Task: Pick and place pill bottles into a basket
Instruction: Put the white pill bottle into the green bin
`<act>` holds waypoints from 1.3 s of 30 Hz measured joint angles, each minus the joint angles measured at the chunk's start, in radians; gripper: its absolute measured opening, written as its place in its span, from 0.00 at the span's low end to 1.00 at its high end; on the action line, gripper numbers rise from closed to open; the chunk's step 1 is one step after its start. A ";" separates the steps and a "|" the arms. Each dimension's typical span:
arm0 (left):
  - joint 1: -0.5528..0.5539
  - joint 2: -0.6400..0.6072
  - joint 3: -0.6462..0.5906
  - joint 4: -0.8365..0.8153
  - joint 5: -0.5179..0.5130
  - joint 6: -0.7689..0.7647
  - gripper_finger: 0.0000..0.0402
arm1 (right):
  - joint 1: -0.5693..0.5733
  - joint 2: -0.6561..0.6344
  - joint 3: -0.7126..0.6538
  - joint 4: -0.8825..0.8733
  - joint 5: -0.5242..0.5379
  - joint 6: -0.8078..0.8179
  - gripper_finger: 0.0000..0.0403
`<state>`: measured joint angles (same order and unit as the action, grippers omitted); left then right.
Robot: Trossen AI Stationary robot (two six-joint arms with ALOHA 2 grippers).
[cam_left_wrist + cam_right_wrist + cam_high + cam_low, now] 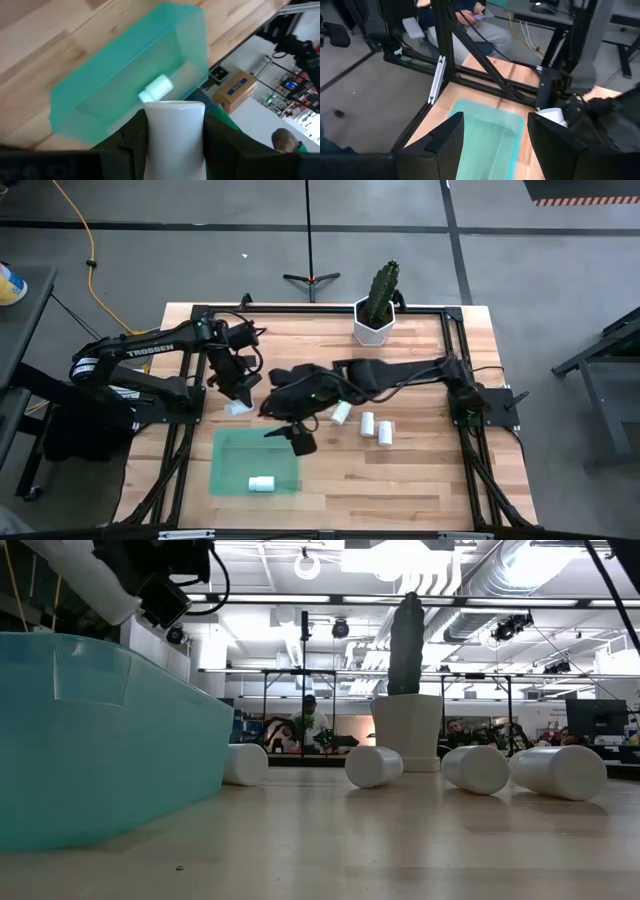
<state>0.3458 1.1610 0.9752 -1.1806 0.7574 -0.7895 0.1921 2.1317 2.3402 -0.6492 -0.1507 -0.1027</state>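
Note:
My left gripper is shut on a white pill bottle in the air, just beyond the far left corner of the green basket. One bottle lies on its side in the basket; it also shows in the left wrist view. My right gripper is open and empty over the basket's far right corner, and the basket shows between its fingers. Three bottles lie on the table right of the basket. The low view shows another bottle by the basket's corner. My left gripper pinches the bottle's round side between its two fingers. The bottle lies along the fingers, with one end sticking out past their tips. The fingers slant down toward the basket. The bottle is lifted clear of the table.
A white hexagonal pot with a cactus stands at the table's far edge. A black frame runs around the table top. My right arm reaches across the middle of the table. Bare wood lies right of the basket.

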 joint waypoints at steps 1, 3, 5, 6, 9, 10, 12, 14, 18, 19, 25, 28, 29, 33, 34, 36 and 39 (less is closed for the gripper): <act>0.000 0.000 0.000 -0.019 0.000 0.000 0.46 | 0.000 0.014 0.000 0.018 -0.012 0.000 0.52; 0.000 0.000 0.000 -0.061 -0.001 0.000 0.46 | 0.002 0.038 0.000 0.064 -0.034 0.000 0.52; 0.000 0.000 0.000 -0.094 -0.001 0.000 0.46 | 0.004 0.062 0.000 0.103 -0.051 -0.006 0.52; 0.000 0.000 0.000 -0.107 0.000 0.000 0.46 | 0.004 0.073 0.000 0.122 -0.061 -0.007 0.52; 0.000 0.001 0.000 -0.128 0.005 0.000 0.46 | 0.003 0.106 0.000 0.178 -0.068 -0.013 0.52; 0.000 0.006 0.000 -0.133 0.014 -0.001 0.46 | 0.001 0.115 0.000 0.192 -0.066 -0.025 0.52; -0.008 0.018 0.000 -0.136 0.028 -0.004 0.46 | -0.004 0.134 0.000 0.221 -0.053 -0.042 0.52; -0.027 0.039 0.015 -0.176 0.034 0.003 0.46 | -0.012 0.150 0.000 0.245 -0.045 -0.057 0.52; -0.069 0.103 0.077 -0.284 0.039 0.066 0.46 | -0.028 0.181 0.000 0.278 -0.043 -0.068 0.52; -0.079 0.122 0.097 -0.313 0.032 0.082 0.46 | -0.031 0.184 0.000 0.273 -0.043 -0.080 0.52; -0.097 0.190 0.166 -0.392 -0.038 0.155 0.46 | -0.035 0.188 0.000 0.262 -0.018 -0.124 0.52; -0.099 0.206 0.173 -0.389 -0.049 0.175 0.46 | -0.036 0.188 0.005 0.214 -0.058 -0.125 0.52; -0.099 0.213 0.171 -0.390 -0.057 0.179 0.46 | -0.037 0.188 0.010 0.199 -0.063 -0.129 0.52; -0.113 0.246 0.172 -0.390 -0.082 0.195 0.46 | -0.034 0.186 0.016 0.196 -0.101 -0.167 0.52; -0.113 0.255 0.172 -0.390 -0.090 0.204 0.46 | -0.034 0.186 0.016 0.202 -0.115 -0.168 0.52; -0.110 0.274 0.172 -0.392 -0.096 0.217 0.46 | -0.034 0.186 0.016 0.209 -0.150 -0.168 0.52; -0.112 0.297 0.172 -0.392 -0.098 0.238 0.46 | -0.034 0.186 0.016 0.210 -0.179 -0.168 0.52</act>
<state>0.2341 1.4577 1.1469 -1.5722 0.6598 -0.5512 0.1578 2.3173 2.3562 -0.4393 -0.3298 -0.2707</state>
